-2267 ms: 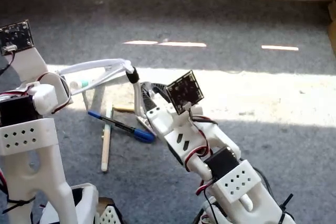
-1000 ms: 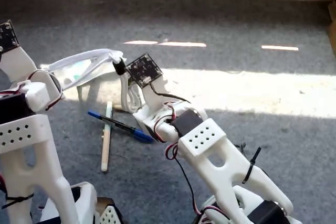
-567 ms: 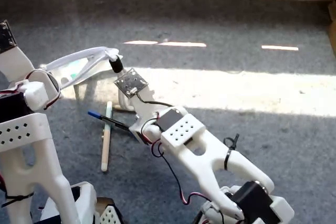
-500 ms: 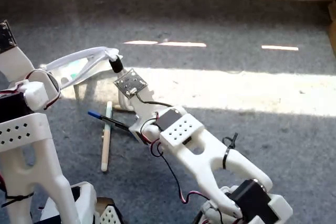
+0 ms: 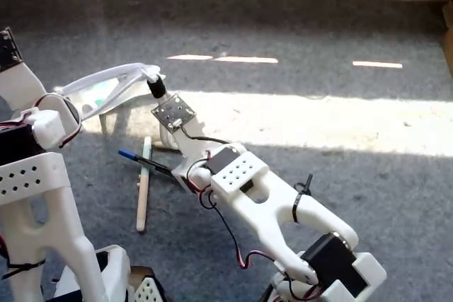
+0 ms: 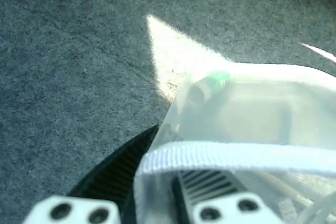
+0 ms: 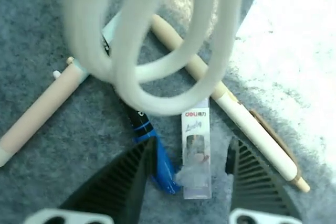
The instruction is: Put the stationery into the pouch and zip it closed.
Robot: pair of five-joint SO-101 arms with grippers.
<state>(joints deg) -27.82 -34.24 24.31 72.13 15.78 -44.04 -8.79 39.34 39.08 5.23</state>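
My left gripper (image 6: 157, 203) is shut on the edge of the translucent pouch (image 5: 106, 93), holding it up off the carpet at the left. Through the pouch wall (image 6: 252, 114) a green-capped item (image 6: 210, 83) shows. My right gripper (image 7: 191, 153) is open and low over the stationery, one jaw on each side of a small clear case (image 7: 195, 150). A blue pen (image 7: 157, 158) lies just beside the case, and a beige pen with a clip (image 7: 247, 124) lies on its other side. A second beige pen (image 5: 144, 189) crosses the blue pen (image 5: 145, 163).
A white cord loop (image 7: 152, 77) hangs in front of the right wrist camera, above the pens. The pouch's black zip pull (image 5: 154, 88) sits just beyond the right wrist's board (image 5: 173, 112). Grey carpet (image 5: 340, 104) lies open to the right, with a sunlit band.
The right arm has stretched forward and tipped down over the pens, its wrist board sinking under the pouch's end. The left arm moved the pouch slightly to the left and now holds it still.
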